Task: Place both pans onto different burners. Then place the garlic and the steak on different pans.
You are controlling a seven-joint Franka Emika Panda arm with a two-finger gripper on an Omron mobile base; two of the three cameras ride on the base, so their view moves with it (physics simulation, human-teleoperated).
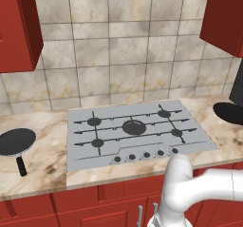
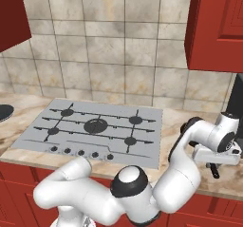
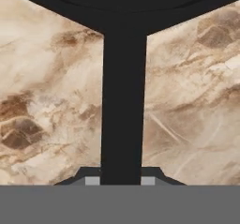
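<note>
1. Left base view: the silver cooktop (image 1: 137,131) sits in the marble worktop (image 1: 42,166) with all its burners (image 1: 135,127) bare. One pan (image 1: 16,142) lies on the worktop well off to the left of the cooktop, its short handle pointing toward the front edge. The second pan (image 1: 229,112) is on the worktop to the right of the cooktop, cut off by the frame edge. The white arm (image 1: 190,188) rises at the lower right.

2. Right base view: same cooktop (image 2: 90,126), burners (image 2: 96,125) still with nothing on them. The arm (image 2: 142,188) curls out to the right, and the gripper (image 2: 214,166) hangs low over the worktop (image 2: 190,121) right of the cooktop, with a dark pan handle (image 2: 215,171) poking out under it. A sliver of the left pan (image 2: 4,112) shows at the left edge.

3. Hand view: looking straight down the pan handle (image 3: 124,106), which runs up the middle to the pan's rim (image 3: 122,3) at the top, marble worktop (image 3: 51,101) on both sides. The fingers (image 3: 91,177) are clenched on that handle, one tip on each side of it.
</note>
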